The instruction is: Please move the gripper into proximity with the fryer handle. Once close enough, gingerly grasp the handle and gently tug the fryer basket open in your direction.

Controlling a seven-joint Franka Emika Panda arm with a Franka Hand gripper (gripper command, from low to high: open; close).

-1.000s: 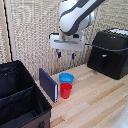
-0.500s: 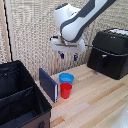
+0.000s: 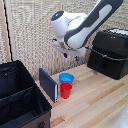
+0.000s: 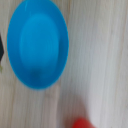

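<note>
We are swinging the gripper [image 3: 76,56], fingers open, rightward from above the blue bowl [image 3: 66,77] toward the fryer handle [image 3: 104,58] at centre right, closing the gap.

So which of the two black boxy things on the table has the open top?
The fabric bin at the exterior view's left; its compartments gape upward. The air fryer on the right is closed.
</note>
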